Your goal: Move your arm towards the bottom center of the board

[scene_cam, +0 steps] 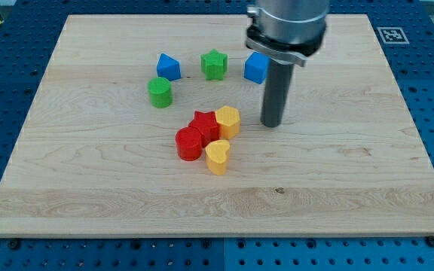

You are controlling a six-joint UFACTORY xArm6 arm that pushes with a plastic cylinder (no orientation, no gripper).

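My tip (271, 124) rests on the wooden board (89, 188), a little right of centre. It stands just right of a yellow block (228, 120), with a small gap between them. That yellow block touches a red star (204, 124), which touches a red cylinder (189, 143). A yellow heart (218, 156) sits below them. A blue block (256, 68) lies above the tip, partly behind the arm's body. A green star (214, 64), a blue block (168, 67) and a green cylinder (159, 92) lie toward the view's top left.
The board lies on a blue perforated table (6, 60). A black-and-white marker tag (392, 35) sits at the board's top right corner. The arm's grey body (286, 26) hangs over the top centre.
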